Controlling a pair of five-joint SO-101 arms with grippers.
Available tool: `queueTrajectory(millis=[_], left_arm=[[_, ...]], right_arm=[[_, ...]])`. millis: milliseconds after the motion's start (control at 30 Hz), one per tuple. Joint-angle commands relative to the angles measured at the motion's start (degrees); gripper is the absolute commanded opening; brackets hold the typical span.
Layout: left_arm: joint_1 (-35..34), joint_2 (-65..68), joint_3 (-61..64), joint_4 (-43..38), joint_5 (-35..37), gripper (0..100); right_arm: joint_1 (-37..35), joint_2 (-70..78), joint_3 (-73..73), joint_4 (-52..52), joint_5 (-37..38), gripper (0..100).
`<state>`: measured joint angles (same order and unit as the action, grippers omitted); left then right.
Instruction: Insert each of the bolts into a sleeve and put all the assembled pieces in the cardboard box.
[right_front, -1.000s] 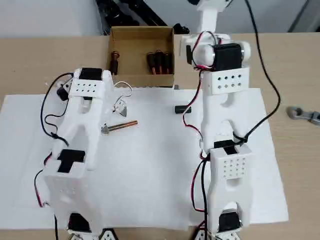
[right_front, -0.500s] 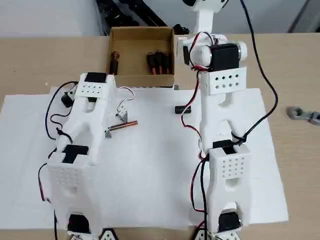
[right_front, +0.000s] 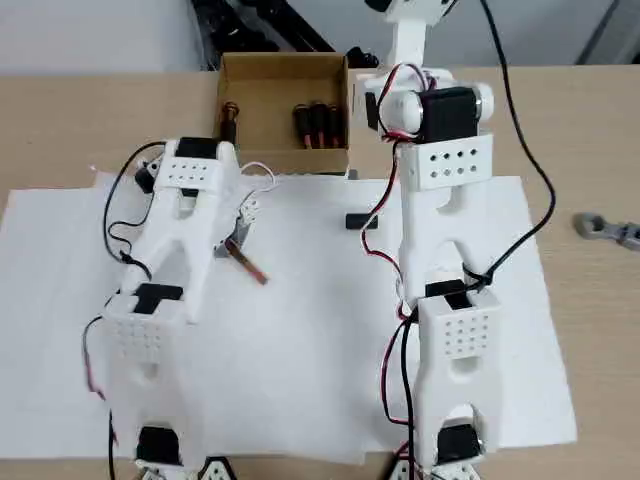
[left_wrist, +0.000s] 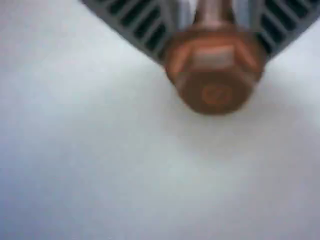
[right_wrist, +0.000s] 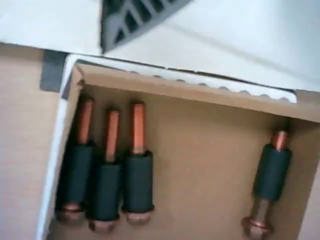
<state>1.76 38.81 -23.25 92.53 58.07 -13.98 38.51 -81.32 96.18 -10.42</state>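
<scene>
Step in hand, by the look of it: fetching the last loose bolt (right_front: 249, 266) for sleeving. Gripped near its head by the left claw (right_front: 239, 245), low over the white sheet (right_front: 300, 360), with the shank slanting out toward the sheet's middle. Seen end-on from the left wrist: flanged hex head (left_wrist: 214, 75) wedged between the claw's dark ribbed pads.

Already done, judging by the cardboard box (right_front: 284, 66): three assembled pieces (right_wrist: 107, 170) side by side and touching along one wall, plus a fourth (right_wrist: 270, 175) alone by the opposite wall.

Remaining: one bare sleeve (right_front: 362, 220), lying on the sheet just beside the right arm and well apart from the bolt. Right claw (right_front: 372, 98) poised above the box; impossible to tell whether wide or narrow.

Next move, probably: carrying the bolt across and lining its tip up with the sleeve's bore. Likely to need a second grip on the sleeve, since a loose cylinder on smooth paper would slide or roll when pushed.

Materials: bolt of copper-coloured metal, smooth and slightly glossy, with a round shank. Sleeve short, cylindrical, matt black, possibly rubber or plastic. Box of plain brown corrugated board with a wavy cut edge. Sheet white, thin, lifting at its edges. Worktop (right_front: 580, 130) pale, wood-toned.
</scene>
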Motion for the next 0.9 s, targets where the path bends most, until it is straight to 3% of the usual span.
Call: queueTrajectory(millis=[0, 333, 467, 667, 867], left_arm=[[-0.4, 0.2, -2.2, 3.4, -1.0, 1], [-0.6, -0.2, -11.6, 7.9, -5.4, 1], [-0.7, -0.3, -15.8, 7.9, -12.0, 1], [-0.9, -0.5, -21.8, 7.9, -27.7, 1], [-0.9, -12.4, -24.6, 7.9, -33.5, 1]], right_arm=[[-0.3, -3.6, -0.3, 0.2, -0.4, 15.6], [-0.4, -3.8, -0.3, 0.2, -0.4, 15.6], [-0.4, -3.9, -0.3, 0.3, -0.4, 15.6], [-0.4, -5.4, 0.3, 1.0, -0.4, 15.5], [0.0, -17.4, 20.2, 0.7, -0.3, 15.5]])
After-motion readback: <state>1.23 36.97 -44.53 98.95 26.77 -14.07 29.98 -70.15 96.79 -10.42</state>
